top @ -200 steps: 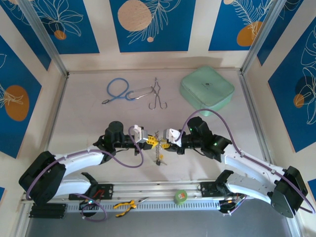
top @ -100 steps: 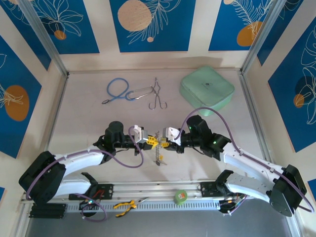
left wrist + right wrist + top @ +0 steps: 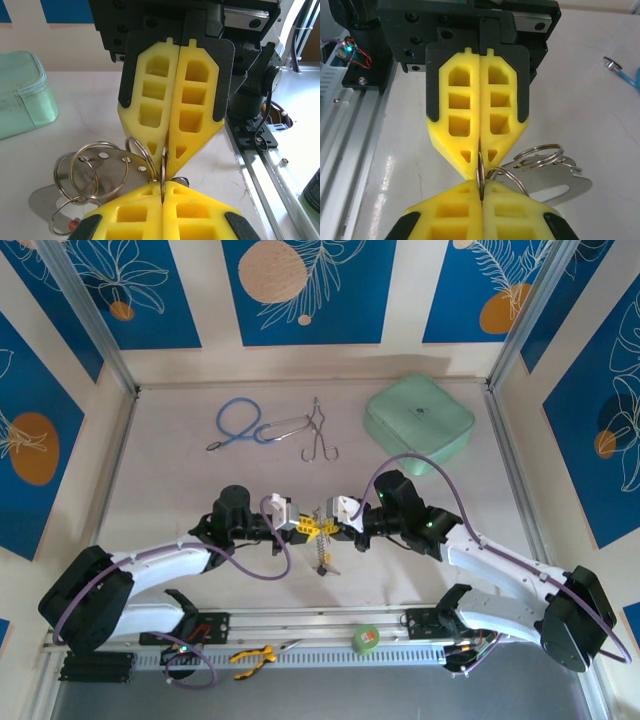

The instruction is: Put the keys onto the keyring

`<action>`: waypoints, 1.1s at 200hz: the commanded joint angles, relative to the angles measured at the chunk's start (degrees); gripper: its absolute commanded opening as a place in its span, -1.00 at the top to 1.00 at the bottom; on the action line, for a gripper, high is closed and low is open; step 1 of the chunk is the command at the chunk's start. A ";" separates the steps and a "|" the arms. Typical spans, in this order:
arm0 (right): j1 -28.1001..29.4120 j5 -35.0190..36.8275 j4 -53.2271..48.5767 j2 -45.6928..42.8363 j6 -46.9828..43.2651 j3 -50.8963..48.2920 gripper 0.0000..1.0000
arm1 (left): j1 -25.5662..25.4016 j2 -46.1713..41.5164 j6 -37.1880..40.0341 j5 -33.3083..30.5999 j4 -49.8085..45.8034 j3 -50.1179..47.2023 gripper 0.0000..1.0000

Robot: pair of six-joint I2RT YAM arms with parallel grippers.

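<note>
Two grippers meet tip to tip over the middle of the white table (image 3: 170, 495), and the keyring (image 3: 163, 170) sits between them. One thin split ring stands edge-on, clamped by the left gripper (image 3: 163, 187) and the right gripper (image 3: 169, 165) alike, each with its yellow fingers pressed together. Further linked rings (image 3: 100, 170) fan out beside the fingertips. A mint-green case (image 3: 420, 420) lies well apart.

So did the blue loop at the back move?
No. The blue cord loop lies in the same spot as in both earlier pictures, just left of the steel forceps near the back wall.
</note>
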 commanded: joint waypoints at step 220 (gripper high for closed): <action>4.34 6.41 -27.78 11.35 -9.50 22.56 0.96 | -0.50 -3.83 9.17 -0.95 -15.72 5.38 1.00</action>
